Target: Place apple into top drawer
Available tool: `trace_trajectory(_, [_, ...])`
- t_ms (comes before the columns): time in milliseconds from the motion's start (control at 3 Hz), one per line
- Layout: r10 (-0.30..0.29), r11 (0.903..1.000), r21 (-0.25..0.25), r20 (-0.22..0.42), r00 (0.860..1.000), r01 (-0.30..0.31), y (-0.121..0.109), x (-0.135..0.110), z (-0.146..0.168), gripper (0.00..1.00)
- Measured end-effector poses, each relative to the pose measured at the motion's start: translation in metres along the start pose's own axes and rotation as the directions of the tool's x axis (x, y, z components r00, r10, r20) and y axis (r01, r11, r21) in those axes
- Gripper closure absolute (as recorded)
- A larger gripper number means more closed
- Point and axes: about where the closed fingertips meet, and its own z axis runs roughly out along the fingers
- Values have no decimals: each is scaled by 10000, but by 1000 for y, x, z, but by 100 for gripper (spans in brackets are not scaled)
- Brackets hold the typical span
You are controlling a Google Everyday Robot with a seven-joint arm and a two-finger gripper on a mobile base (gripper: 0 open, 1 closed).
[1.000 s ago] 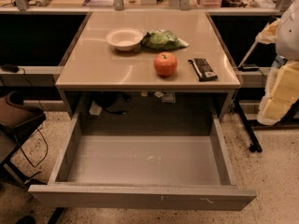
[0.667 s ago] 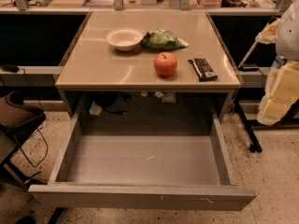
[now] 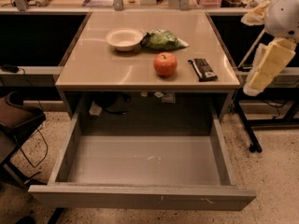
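Observation:
The red-orange apple (image 3: 165, 64) stands on the tan table (image 3: 103, 64), right of centre near the front edge. The top drawer (image 3: 140, 197) is pulled fully open below the table, and its grey inside holds nothing. My gripper (image 3: 262, 70) hangs at the far right, beside the table's right edge and well above the tabletop. It is well to the right of the apple, does not touch it, and holds nothing that I can see.
A white bowl (image 3: 124, 38) and a green leafy bag (image 3: 163, 40) lie behind the apple. A dark snack bar (image 3: 202, 69) lies to the apple's right. A dark chair (image 3: 16, 118) stands at the left. A black stand's legs (image 3: 250, 134) are at the right.

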Motion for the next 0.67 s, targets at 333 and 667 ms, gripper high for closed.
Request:
trace_trajectory(333, [-27, 10000, 94, 1365, 9906, 14, -43, -8, 14, 0])
trace_trajectory(667, [427, 9988, -330, 2519, 9668, -355, -84, -20, 68, 0])
